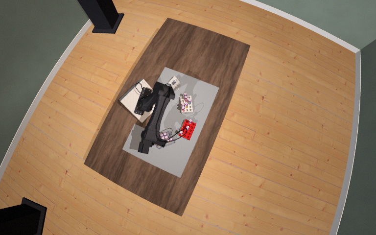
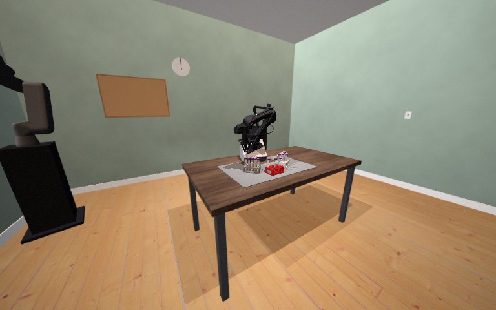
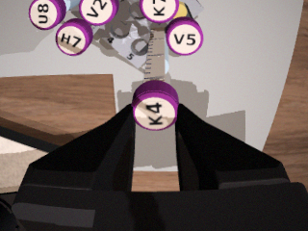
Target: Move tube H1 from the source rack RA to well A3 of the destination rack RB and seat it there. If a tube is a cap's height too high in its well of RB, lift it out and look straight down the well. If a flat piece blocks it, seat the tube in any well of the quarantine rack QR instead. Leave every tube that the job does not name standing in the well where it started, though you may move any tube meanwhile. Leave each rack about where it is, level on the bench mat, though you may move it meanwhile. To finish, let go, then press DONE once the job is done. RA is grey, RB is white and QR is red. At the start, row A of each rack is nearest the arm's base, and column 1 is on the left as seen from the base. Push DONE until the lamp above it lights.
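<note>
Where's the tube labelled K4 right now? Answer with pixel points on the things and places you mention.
In the wrist view, tube K4 point(image 3: 155, 112) is at the centre, clamped between the tool's point(image 3: 155, 110) two fingers, with V5 point(image 3: 185, 39) beyond it to the upper right.

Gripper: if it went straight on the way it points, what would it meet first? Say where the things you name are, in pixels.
Probably the grey rack RA point(image 1: 171, 143) point(image 2: 250, 167) point(image 3: 121, 47), with held tube K4 point(image 3: 155, 114) touching first; depth is unclear.
</note>
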